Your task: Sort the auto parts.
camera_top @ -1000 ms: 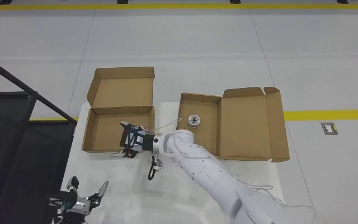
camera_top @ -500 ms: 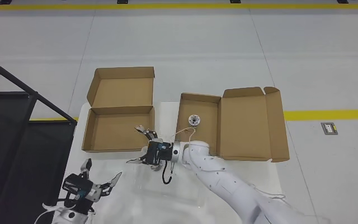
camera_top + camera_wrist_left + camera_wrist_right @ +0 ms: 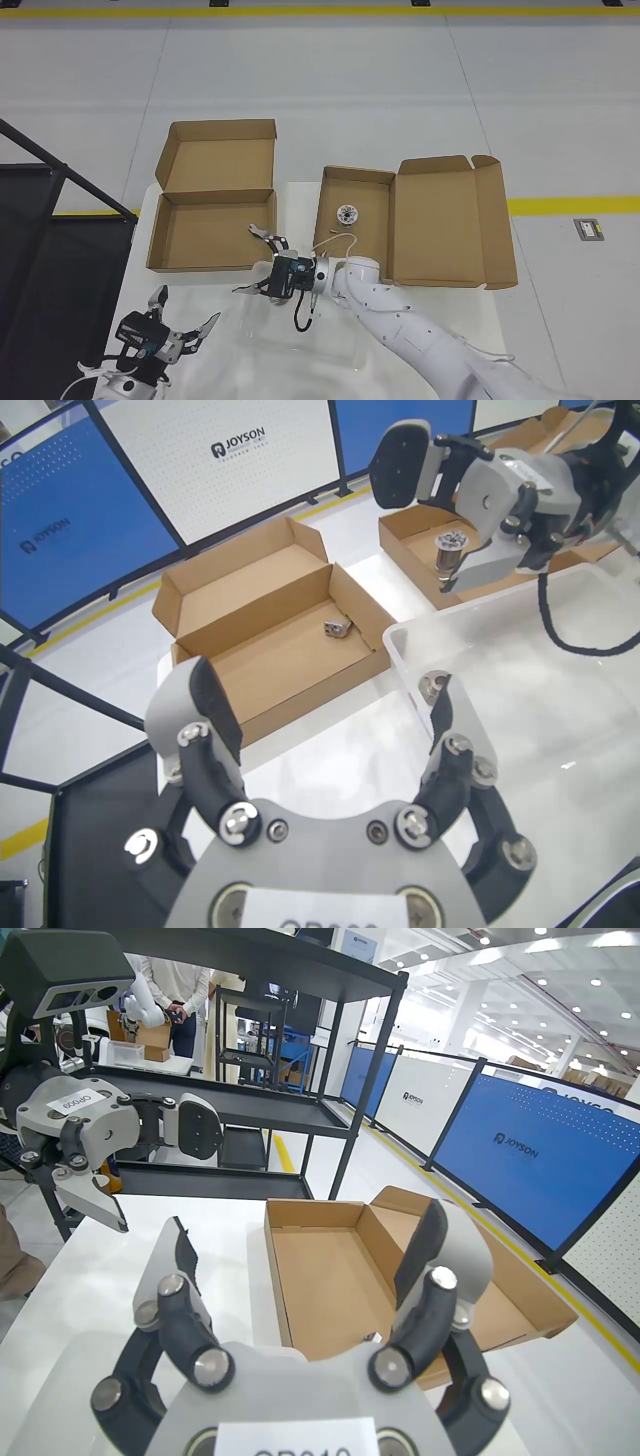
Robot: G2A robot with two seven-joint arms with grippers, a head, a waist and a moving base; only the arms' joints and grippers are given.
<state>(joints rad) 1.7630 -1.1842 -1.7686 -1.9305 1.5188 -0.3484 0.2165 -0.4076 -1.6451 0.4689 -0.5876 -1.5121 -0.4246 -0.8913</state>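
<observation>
Status: right gripper [image 3: 255, 262] sits over the table [image 3: 298, 212], just beside the near corner of the left box [image 3: 205, 228], in the gap between the two boxes. Jaws spread wide, nothing between them. One fingertip overlaps that box's corner in the top view; it's well above, not touching. Other side: left gripper [image 3: 182, 318] hangs at the table's near left corner, well apart from the right one. Jaws also wide apart, empty.

Parts: small metal part [image 3: 336, 628] lies on the floor of the left box, close to the side wall that faces the right box [image 3: 355, 222]. In the right box, round metal part [image 3: 347, 213] stands upright towards the far end, clear of the walls. Both boxes are open cardboard with lids folded back: the left box's lid goes away from the robot, the right box's lid out to the right.

Also on the table: clear plastic bin [image 3: 400, 650], near the robot, just in front of both boxes. The right gripper hangs near its far rim. Off the table's left edge stands a black rack [image 3: 40, 200].
</observation>
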